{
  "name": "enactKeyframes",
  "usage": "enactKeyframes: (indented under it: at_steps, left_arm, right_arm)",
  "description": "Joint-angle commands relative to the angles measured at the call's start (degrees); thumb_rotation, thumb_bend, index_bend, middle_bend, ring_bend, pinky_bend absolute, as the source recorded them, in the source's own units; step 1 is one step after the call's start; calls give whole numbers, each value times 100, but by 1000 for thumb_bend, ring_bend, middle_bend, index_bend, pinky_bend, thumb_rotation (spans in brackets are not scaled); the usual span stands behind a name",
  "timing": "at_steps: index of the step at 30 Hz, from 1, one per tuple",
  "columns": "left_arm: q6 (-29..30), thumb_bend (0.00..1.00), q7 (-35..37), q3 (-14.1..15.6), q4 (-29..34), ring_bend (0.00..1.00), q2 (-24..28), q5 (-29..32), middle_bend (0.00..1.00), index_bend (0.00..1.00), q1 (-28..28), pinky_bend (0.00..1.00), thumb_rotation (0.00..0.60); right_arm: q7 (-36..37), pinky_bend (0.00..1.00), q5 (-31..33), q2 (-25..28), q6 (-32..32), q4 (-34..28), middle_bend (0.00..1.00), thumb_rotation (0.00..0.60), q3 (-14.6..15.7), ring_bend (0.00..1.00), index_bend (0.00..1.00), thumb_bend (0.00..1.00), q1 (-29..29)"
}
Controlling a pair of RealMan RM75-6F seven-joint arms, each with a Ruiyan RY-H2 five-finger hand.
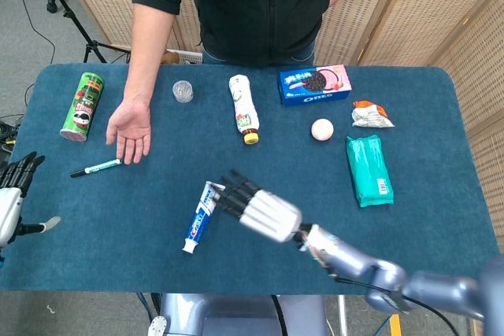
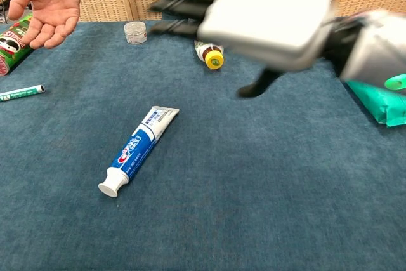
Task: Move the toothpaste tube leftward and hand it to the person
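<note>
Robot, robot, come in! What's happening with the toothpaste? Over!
Right hand open, raised, fingers spread. Left hand open at the table edge. Toothpaste tube lying flat on the cloth, unheld. Person's hand waiting open; marker lies near it.

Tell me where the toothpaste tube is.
The toothpaste tube lies flat on the table, near the front edge, left of the right hand, which is raised above it and open.
</note>
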State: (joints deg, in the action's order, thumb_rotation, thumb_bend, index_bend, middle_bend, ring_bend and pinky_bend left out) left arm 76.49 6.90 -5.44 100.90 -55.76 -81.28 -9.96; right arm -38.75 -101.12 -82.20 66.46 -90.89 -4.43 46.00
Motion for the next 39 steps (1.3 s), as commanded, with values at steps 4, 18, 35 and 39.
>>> enactKeyframes:
  at_steps: [4, 18, 35, 39]
  left_arm:
    - [205, 0, 975, 420, -914, 0, -185, -1862, 0, 0, -408, 0, 600]
    - [-285, 0, -42, 635, -2628, 0, -1206, -4390, 0, 0, -2220, 0, 600]
    - [-816, 0, 75, 1166, -4635, 0, -2963, -4883, 0, 51, -3744, 11, 600]
    - [-840, 0, 69, 1312, -4851, 0, -3215, -4833, 0, 74, -3889, 39, 600]
  right_arm:
    - [818, 58, 664, 1308, 1485, -252, 0, 600, 194, 0, 0, 0, -1386]
    - [3951, 42, 2531, 1643, 2623, -226, 0, 600, -21, 0, 0, 0, -3368]
    - [4365, 36, 2518, 1291, 2771, 536, 0, 600, -295, 0, 0, 0, -3832]
    - [4478, 36, 2538, 1293, 2685, 649, 0, 600, -384, 0, 0, 0, -3854]
